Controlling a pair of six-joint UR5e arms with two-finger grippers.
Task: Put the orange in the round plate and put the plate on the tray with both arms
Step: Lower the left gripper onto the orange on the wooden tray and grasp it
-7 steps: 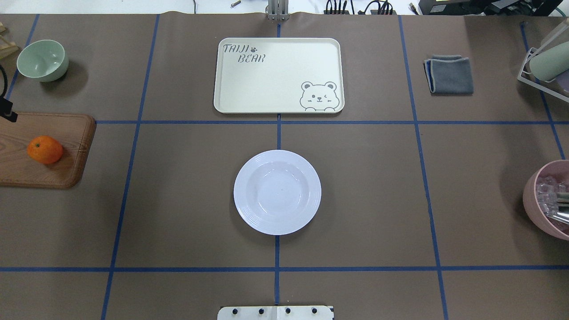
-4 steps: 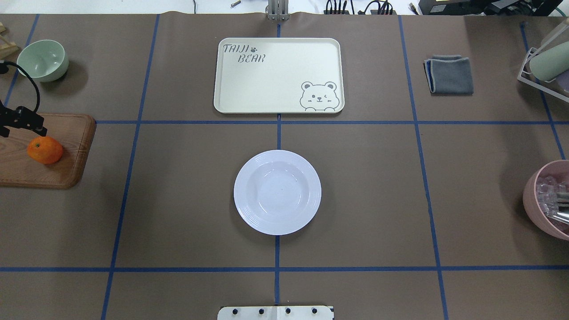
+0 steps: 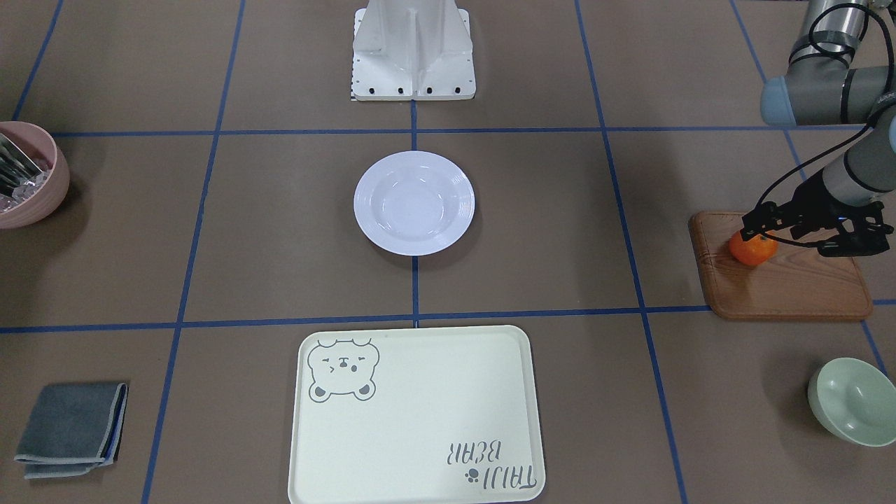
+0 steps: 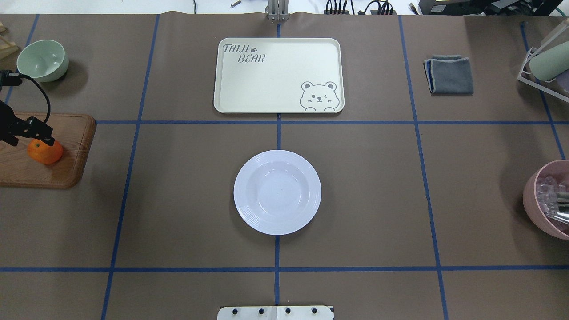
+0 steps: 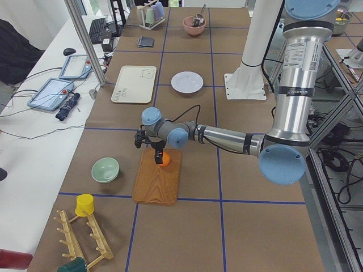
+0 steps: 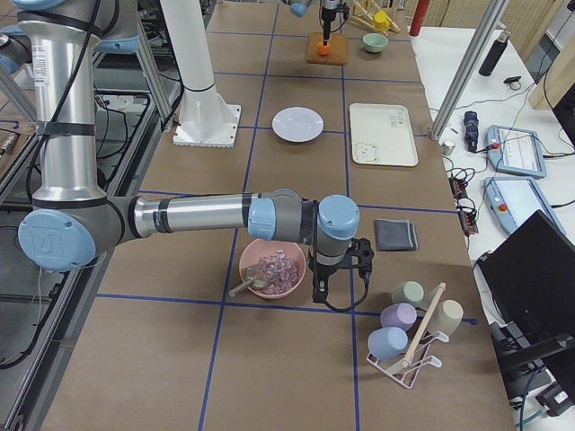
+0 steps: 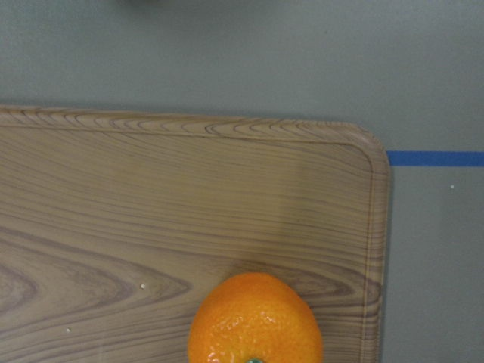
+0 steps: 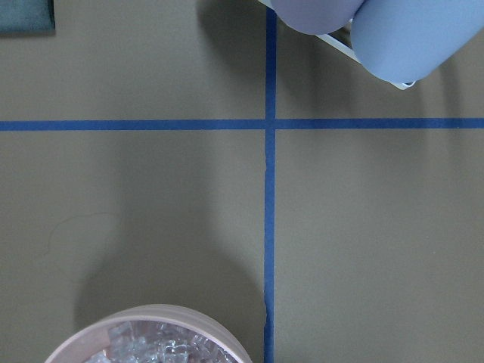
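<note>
Left fingers point(image 3: 756, 222) are hovering over the orange point(image 3: 753, 252), spread wide; light, round, slippery, it is calling for a gentle mid-body pinch

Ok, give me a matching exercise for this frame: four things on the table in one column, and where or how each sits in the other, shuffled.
Things:
1. orange
2. plate
3. tray
4. pink bowl

Places or states:
A. empty, just in front of the robot's base
B. holds clear cubes
C. on the wooden board
D. empty, beyond the plate

Pairs: 1-C, 2-A, 3-D, 4-B.
</note>
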